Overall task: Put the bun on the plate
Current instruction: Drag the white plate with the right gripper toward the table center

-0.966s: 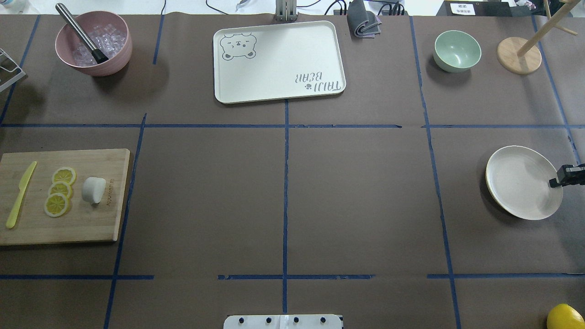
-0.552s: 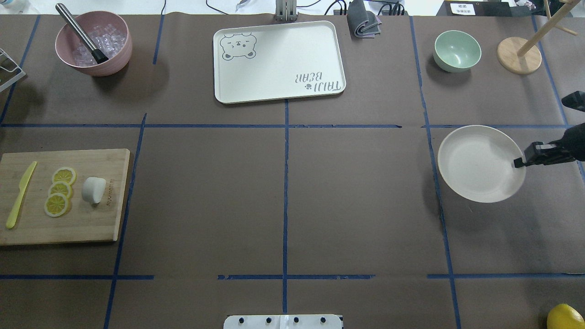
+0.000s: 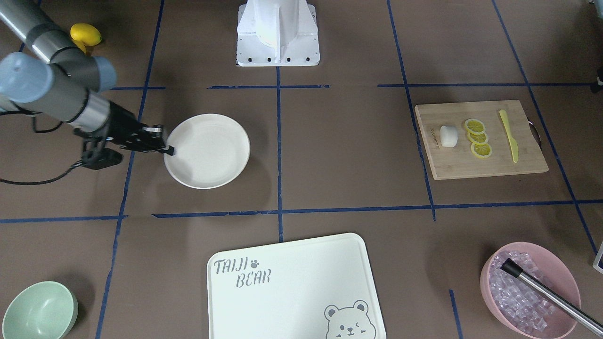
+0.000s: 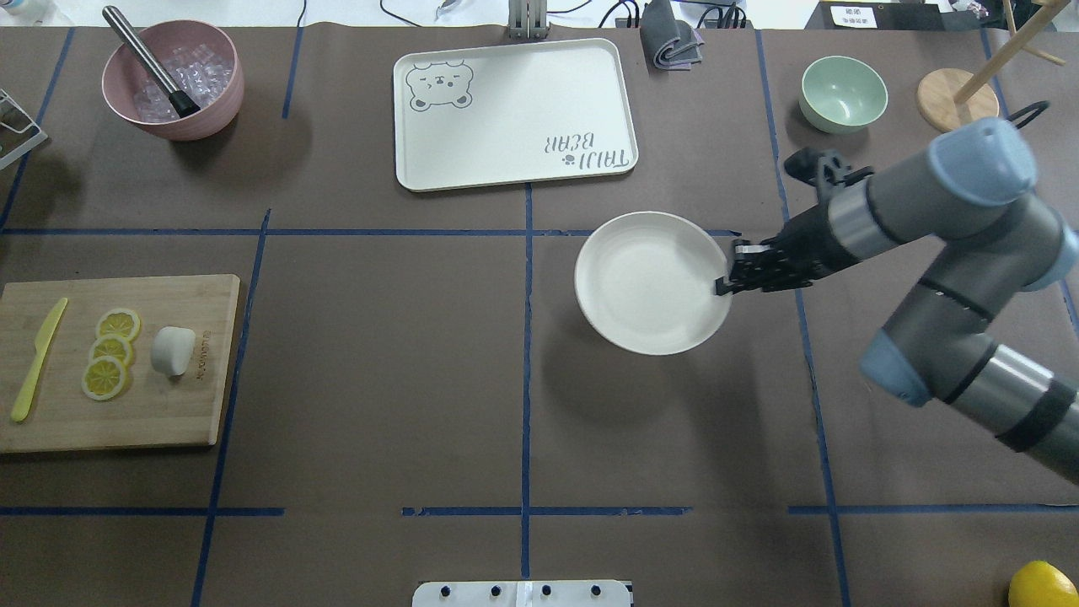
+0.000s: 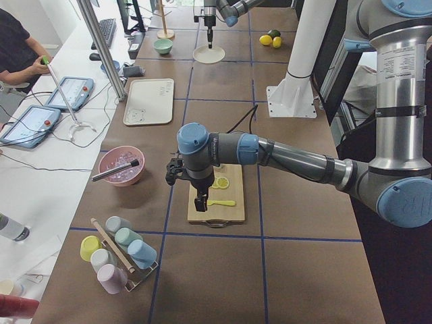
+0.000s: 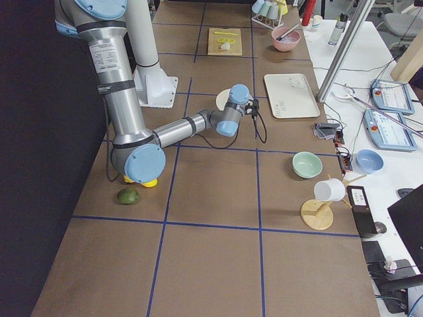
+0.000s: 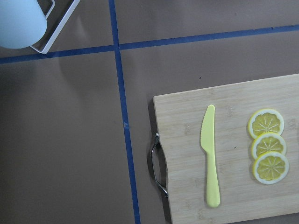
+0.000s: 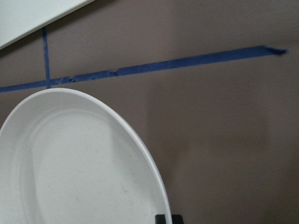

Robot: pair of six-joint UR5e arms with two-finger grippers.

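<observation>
The right pincer (image 4: 727, 283) is clamped on the rim of the cream plate (image 4: 645, 278), its dark fingertips (image 8: 163, 218) pinching the edge nearest the arm. The rest of the plate reaches out beyond the tips, away from the wrist. The plate's shadow falls apart from it on the brown tabletop (image 4: 379, 337), so the plate hangs clear of the surface, and nothing lies in it. The bear-printed tray (image 4: 523, 110) lies past the plate's far side from this pincer, near but not touching. The bun (image 4: 174, 350) is well apart from the right pincer, across the tabletop beyond the plate, resting on the wooden cutting board (image 4: 169, 413). It sits just beside a row of three lemon slices (image 4: 110, 354), with a yellow plastic knife (image 4: 38, 358) on their other side. The left pincer (image 5: 200, 204) hangs above that board's handle end, pointing down, near the knife. From it, the bun lies past the knife and the slices. This pincer shows only in the side view, and its fingers are wide apart. Its wrist camera takes in the knife and the slices but not the bun.
</observation>
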